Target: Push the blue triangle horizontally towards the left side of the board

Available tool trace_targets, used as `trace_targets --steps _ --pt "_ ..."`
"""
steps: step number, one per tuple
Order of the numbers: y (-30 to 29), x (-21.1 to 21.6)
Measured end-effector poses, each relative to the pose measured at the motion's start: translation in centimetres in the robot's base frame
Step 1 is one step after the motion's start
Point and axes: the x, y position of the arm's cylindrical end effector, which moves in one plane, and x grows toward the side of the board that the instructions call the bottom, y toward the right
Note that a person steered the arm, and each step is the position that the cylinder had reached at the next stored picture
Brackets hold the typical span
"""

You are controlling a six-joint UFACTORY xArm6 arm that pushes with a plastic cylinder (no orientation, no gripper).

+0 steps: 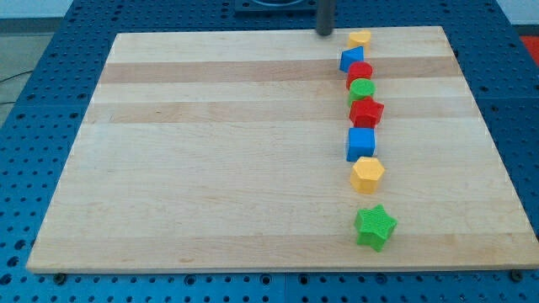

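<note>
The blue triangle (351,59) lies near the view's top, right of centre, on the wooden board (210,151). It touches a red round block (360,73) just below it. My tip (324,33) stands at the board's top edge, up and to the left of the blue triangle, with a small gap between them. A yellow block (360,39) lies just above the triangle, to the right of my tip.
Below the red round block a column runs down the view: a green round block (362,89), a red block (366,112), a blue cube (360,143), a yellow hexagon (367,174) and a green star (374,226).
</note>
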Motion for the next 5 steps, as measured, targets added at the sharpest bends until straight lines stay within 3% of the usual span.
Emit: trace_targets --steps 1,3,5 --pt "6.5 0.2" --pt "7.7 4.4" --pt "7.0 3.2"
